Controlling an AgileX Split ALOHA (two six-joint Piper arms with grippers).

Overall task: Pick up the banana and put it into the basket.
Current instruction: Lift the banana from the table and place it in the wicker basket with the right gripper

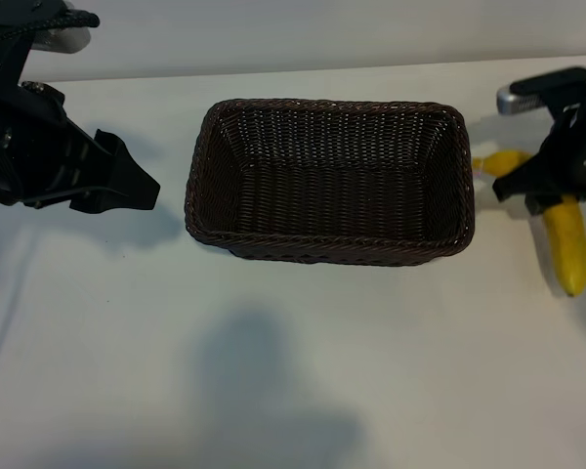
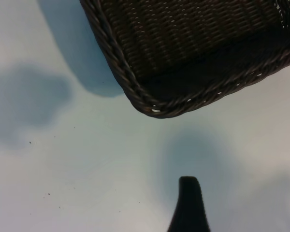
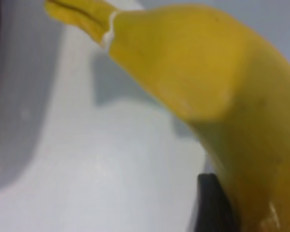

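Note:
The yellow banana [image 1: 567, 244] is held just above the white table to the right of the dark-brown wicker basket [image 1: 327, 106], which holds nothing. My right gripper [image 1: 541, 191] is down across the banana's middle and shut on it. Up close in the right wrist view, the banana [image 3: 208, 77] fills the picture with one dark finger [image 3: 215, 203] pressed against its side. The other finger is hidden behind the fruit. My left gripper [image 1: 137, 181] hangs open and holds nothing, to the left of the basket. The left wrist view shows one fingertip [image 2: 189, 203] over the table, near a corner of the basket [image 2: 183, 48].
The white table [image 1: 293, 371] spreads out in front of the basket, crossed by soft shadows. A pale wall edge runs along the back. The banana is close to the right edge of the exterior view.

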